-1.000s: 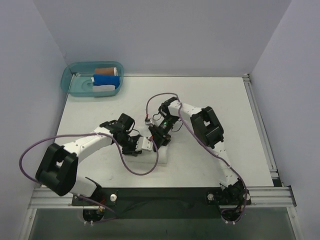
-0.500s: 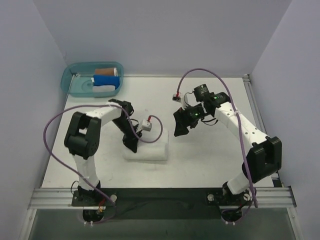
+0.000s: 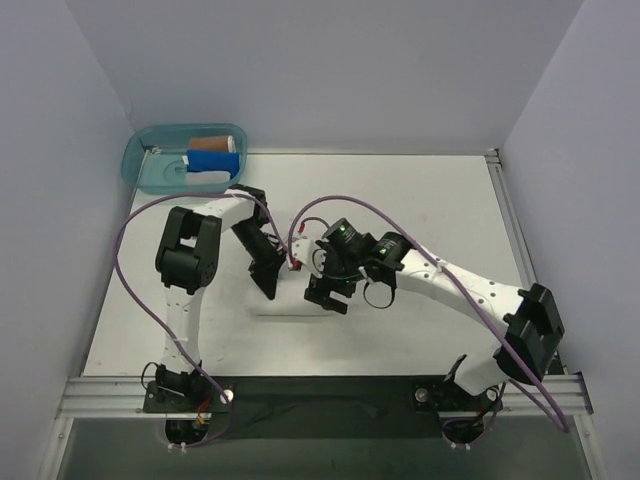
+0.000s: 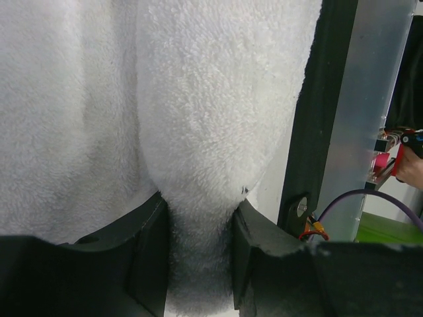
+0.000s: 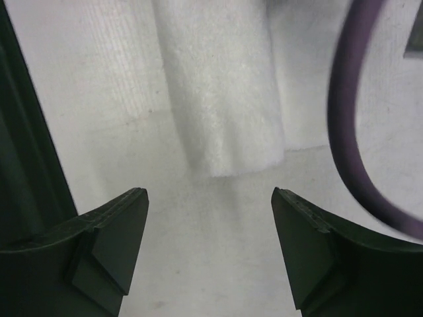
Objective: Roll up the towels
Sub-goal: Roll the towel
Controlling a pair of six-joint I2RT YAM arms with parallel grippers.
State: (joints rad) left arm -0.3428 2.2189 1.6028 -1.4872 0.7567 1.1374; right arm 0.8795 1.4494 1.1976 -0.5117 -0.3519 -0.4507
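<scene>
A white towel (image 3: 292, 305) lies as a thick roll or fold in the middle of the table. My left gripper (image 3: 268, 284) is at its left end. In the left wrist view, my left gripper (image 4: 198, 261) is shut on a fold of the towel (image 4: 205, 119). My right gripper (image 3: 326, 298) is over the towel's right end. In the right wrist view, my right gripper (image 5: 210, 228) is open and empty above the bare table, and the towel's end (image 5: 221, 99) lies just beyond the fingertips.
A teal bin (image 3: 135, 165) stands at the back left, holding a blue towel (image 3: 212, 160), a brown towel (image 3: 212, 142) and a white roll. Purple cables loop over both arms. Walls close in on the left, back and right.
The right arm swung out to the right, then came back above the towel's right end. The left arm stayed at the towel's left end while its elbow swung back.
</scene>
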